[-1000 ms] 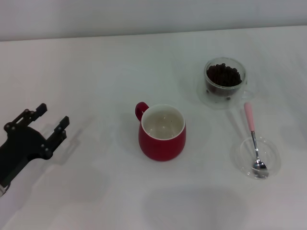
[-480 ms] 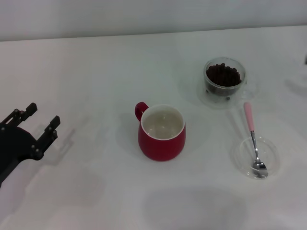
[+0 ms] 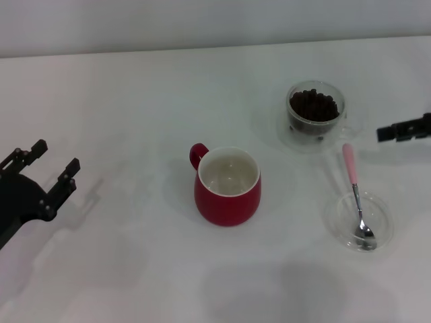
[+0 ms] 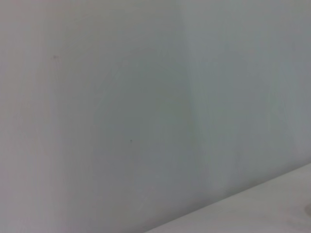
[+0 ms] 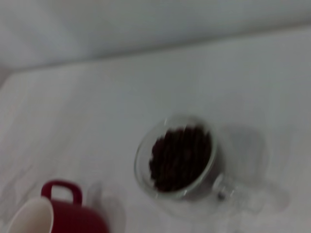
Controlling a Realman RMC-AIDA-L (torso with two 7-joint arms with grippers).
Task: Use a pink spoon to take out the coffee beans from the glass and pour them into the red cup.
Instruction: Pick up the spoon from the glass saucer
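Note:
The red cup (image 3: 227,186) stands at the table's middle, white inside and empty; part of it shows in the right wrist view (image 5: 63,213). The glass (image 3: 315,116) with coffee beans (image 3: 313,105) stands at the far right; it also shows in the right wrist view (image 5: 181,158). The pink spoon (image 3: 355,190) lies in front of the glass, its bowl resting in a shallow clear dish (image 3: 361,220). My left gripper (image 3: 42,169) is open and empty at the left edge. My right gripper (image 3: 387,132) enters from the right edge, beside the glass.
The white table (image 3: 135,101) ends at a pale wall at the back. The left wrist view shows only the wall (image 4: 146,97) and a corner of the table.
My left gripper has drawn back toward the left edge. My right gripper has come into view at the right edge, near the glass.

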